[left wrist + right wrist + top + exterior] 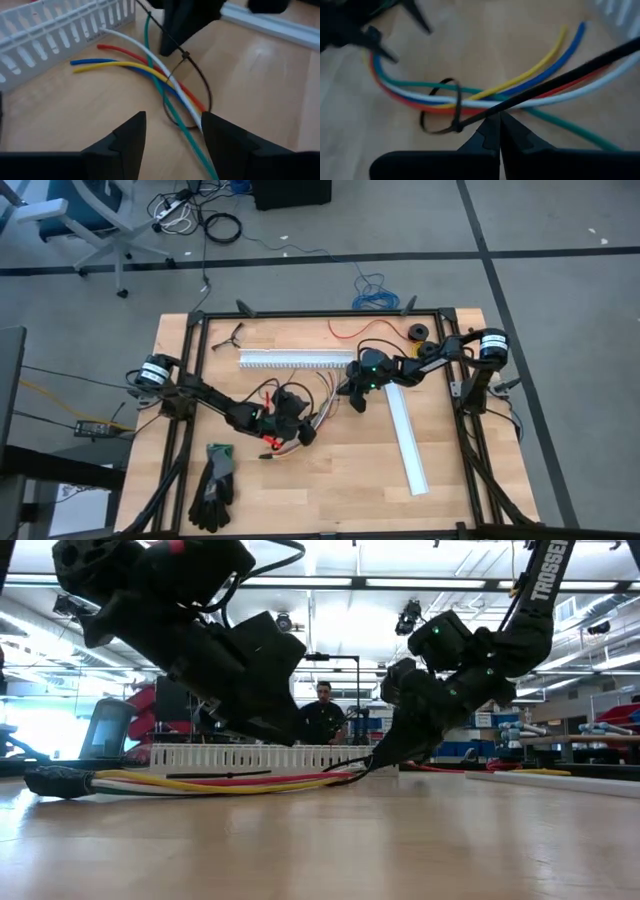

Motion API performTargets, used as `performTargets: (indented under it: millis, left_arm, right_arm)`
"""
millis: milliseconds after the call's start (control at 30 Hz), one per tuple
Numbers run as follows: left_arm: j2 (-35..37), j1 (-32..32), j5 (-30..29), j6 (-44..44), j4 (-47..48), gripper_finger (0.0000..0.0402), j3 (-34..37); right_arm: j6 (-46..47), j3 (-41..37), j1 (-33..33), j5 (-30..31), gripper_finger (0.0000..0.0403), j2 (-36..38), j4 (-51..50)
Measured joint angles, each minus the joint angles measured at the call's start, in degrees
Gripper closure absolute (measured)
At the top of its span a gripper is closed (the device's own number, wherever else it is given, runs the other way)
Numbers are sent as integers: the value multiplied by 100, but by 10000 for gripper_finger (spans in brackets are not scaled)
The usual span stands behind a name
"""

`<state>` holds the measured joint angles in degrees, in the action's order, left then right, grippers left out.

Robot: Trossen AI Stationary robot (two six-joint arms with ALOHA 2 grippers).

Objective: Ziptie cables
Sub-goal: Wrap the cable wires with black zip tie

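Note:
The cables (322, 408), a bundle of red, yellow, blue, white and green wires (150, 75), lie flat on the wooden table between my two grippers. A loose loop of black ziptie (202, 90) circles them. My right gripper (498, 131) is shut on the ziptie's strap just beside the loop. My left gripper (172, 131) stands open low over the bundle. The wires run out between its fingers (220, 140). In the low view the bundle ends at a dark connector (60, 781) on the table. My right gripper pinches the ziptie's strap (479, 118) between its two fingertips, close to the ziptie's head. The fingers slant down from the table's far right and lie across the strap. The free tail (600, 57) sticks out past them. The loop (439, 107) sits slack around the wires on the table. My left gripper: I cannot tell whether its fingers touch the wires.
A white slotted channel (295, 360) lies along the far side of the cables, and a second white channel (408, 435) runs toward the near right. Black gloves (212, 485) lie at the near left. A single red wire (365, 330) and a dark roll (417, 332) sit at the far edge.

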<state>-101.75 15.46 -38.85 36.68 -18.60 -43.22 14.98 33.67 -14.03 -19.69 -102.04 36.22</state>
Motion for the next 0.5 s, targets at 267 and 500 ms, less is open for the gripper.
performTargets:
  millis: [267, 500]
  left_arm:
    - [0, -86, 3, -29, -44, 199, 0]
    - [0, -85, 12, -163, -140, 199, 0]
  right_arm:
    - [-89, -2, 180, -282, 403, 40, -9]
    - [-223, -2, 388, -99, 403, 348, -16]
